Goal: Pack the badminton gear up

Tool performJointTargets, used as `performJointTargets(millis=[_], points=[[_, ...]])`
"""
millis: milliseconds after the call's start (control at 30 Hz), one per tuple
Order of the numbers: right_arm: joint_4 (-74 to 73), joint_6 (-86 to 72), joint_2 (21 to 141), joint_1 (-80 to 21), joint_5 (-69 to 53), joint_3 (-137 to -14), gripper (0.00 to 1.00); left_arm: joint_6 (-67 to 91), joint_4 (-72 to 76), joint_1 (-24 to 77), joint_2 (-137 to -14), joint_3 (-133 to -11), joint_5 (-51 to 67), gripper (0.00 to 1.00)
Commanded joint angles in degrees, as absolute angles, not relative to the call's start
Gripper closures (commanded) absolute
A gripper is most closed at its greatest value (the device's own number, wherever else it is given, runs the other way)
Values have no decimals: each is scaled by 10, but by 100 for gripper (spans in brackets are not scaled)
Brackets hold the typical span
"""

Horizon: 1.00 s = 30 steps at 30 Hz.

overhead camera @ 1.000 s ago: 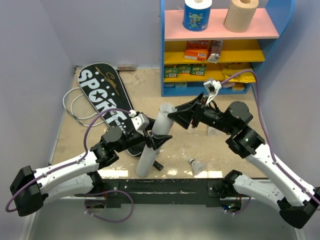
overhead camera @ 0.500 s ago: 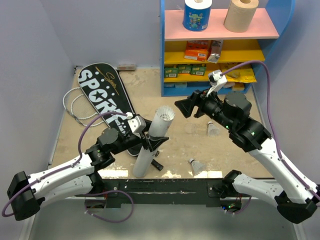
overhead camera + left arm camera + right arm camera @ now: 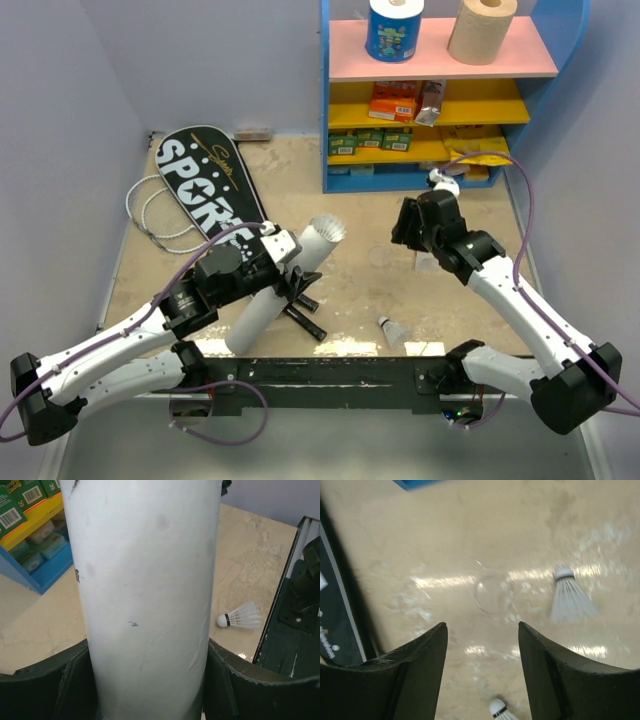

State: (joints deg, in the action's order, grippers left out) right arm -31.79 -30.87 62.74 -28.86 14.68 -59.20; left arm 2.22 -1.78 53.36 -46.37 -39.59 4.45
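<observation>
Left gripper (image 3: 290,285) pinches the long white tube (image 3: 308,252); right gripper (image 3: 482,630) hangs with jaws spread on nothing.

From above I see the tube tilted, open end toward the blue shelf (image 3: 336,120); my left wrist view cuts off both its ends. The blurred right wrist view shows a small white shuttlecock (image 3: 568,597), a second shuttlecock (image 3: 500,711) cropped at the bottom edge, and a faint clear disc (image 3: 492,594) I cannot identify. The white-strung rackets (image 3: 150,210) lie mostly hidden under the black racket-shaped cover lettered "SPORT" (image 3: 205,185).
</observation>
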Motion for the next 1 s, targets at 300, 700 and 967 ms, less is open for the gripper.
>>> performJointTargets(millis=[300, 700, 967], points=[[-388, -537, 508, -279, 185, -417, 36, -76, -94, 534, -459, -423, 155, 100], [-300, -683, 484, -279, 273, -329, 40, -66, -66, 555, -446, -379, 214, 100], [-240, -680, 543, -278, 348, -337, 41, -62, -67, 575, -469, -382, 220, 100]])
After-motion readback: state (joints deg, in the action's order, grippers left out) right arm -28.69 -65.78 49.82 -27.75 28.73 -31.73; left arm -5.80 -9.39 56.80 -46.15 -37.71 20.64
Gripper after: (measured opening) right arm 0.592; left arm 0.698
